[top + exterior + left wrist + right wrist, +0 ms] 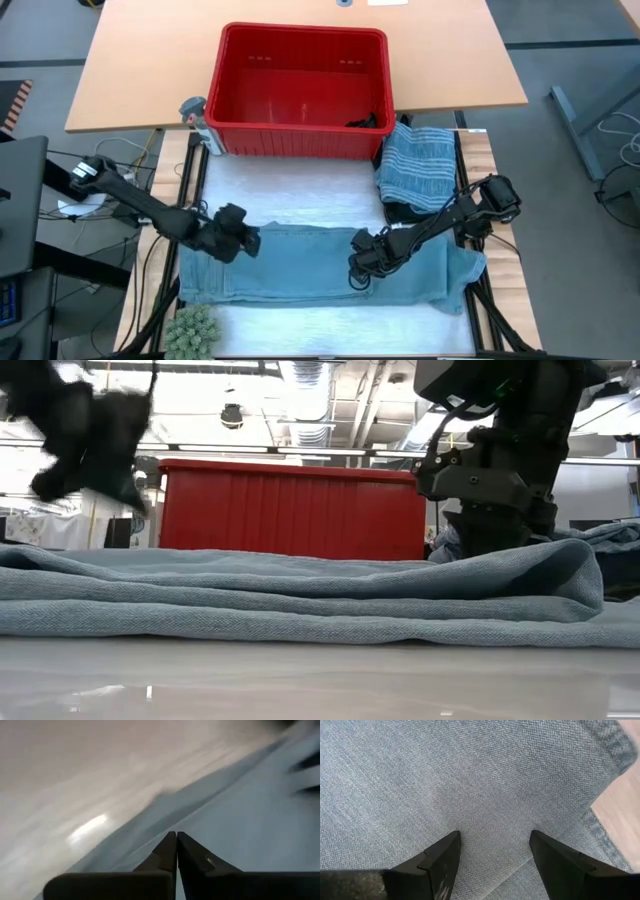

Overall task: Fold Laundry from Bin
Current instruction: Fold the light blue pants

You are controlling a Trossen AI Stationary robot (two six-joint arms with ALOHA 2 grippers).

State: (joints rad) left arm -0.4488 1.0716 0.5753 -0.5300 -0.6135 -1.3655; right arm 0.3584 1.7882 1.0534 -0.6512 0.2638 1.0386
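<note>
Left gripper [248, 241]: hovering at the left end of the light blue garment [300, 275], fingers [170, 852] pressed together and pinching nothing; raised clear of the cloth in the low view. Right gripper [358, 268]: resting low over the garment's middle-right portion, fingers [445, 855] spread wide with cloth lying flat between them, nothing pinched. Whether the tips are touching the weave: cannot tell.

Moving outward: light blue garment lying spread across the near half of the table [290, 185], already doubled lengthwise, with a rolled fold edge showing in the low view. Stitched hem running along one edge in the right wrist view, bare table surface just beyond it. Striped grey-blue garment [418, 165] sitting folded at the right, just beside the bin [300, 135], with a dark garment [405, 212] partly under it. Bin standing at the far side of the table, a small dark item [368, 121] remaining in its right corner. Green fuzzy object [193, 330] lying at the near-left corner, apart from the work.

Handling judgement: twill-like weave, soft and limp, likely light to moderate in weight; sagging expected once lifted, no fragility. Layers liable to slide over each other and over the glossy table covering. Advising a pinch at the hemmed edge or corners, catching both layers together, one gripper at each end, to carry the next fold across evenly.
</note>
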